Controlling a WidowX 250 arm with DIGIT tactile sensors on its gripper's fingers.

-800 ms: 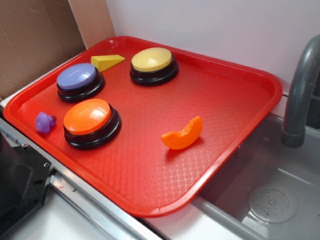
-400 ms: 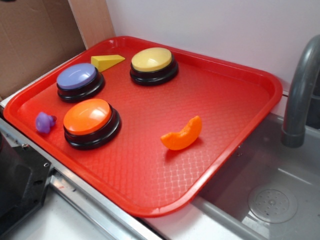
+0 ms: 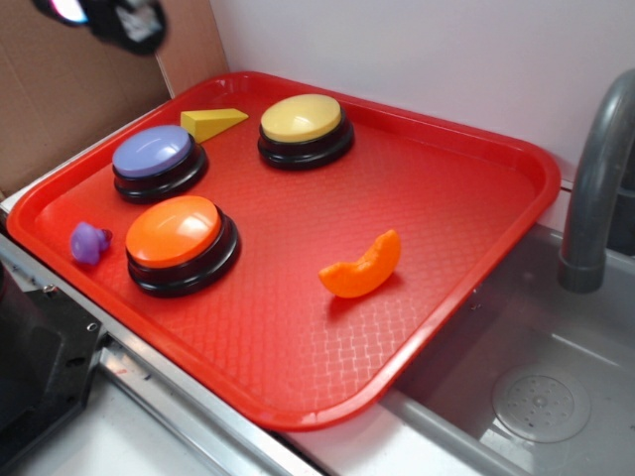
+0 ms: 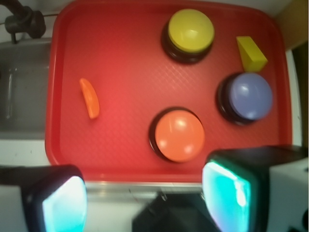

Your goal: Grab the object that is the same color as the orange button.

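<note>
Wrist view looks straight down from high above the red tray (image 4: 63,159), and the claw (image 4: 145,198) frames the bottom edge of the picture: its two fingers (image 4: 58,200), blurred and glowing teal on their inner faces, stand wide apart with nothing between them and nothing touching them. It is spread open and empty, well above everything on the tray. The orange crescent (image 4: 90,98) lies on its own toward the left side of the tray in this view, well apart from the buttons and far from either finger. The orange button (image 4: 179,136) sits near the tray's lower edge, with the purple button (image 4: 249,96) to its upper right and the yellow button (image 4: 190,30) near the top; the yellow wedge (image 4: 251,53) rests beside the yellow button at the far right. In the exterior view only a blurred dark part of the claw (image 3: 114,20) shows at the top left corner, over the cardboard behind the tray, clear of all objects. There the orange crescent (image 3: 361,268) rests on its curved back in the open middle-right area of the tray (image 3: 476,149), to the right of the orange button (image 3: 176,232). A small purple toy (image 3: 88,241) lies just left of that button, and a grey faucet (image 3: 595,188) rises over the sink at the right.
</note>
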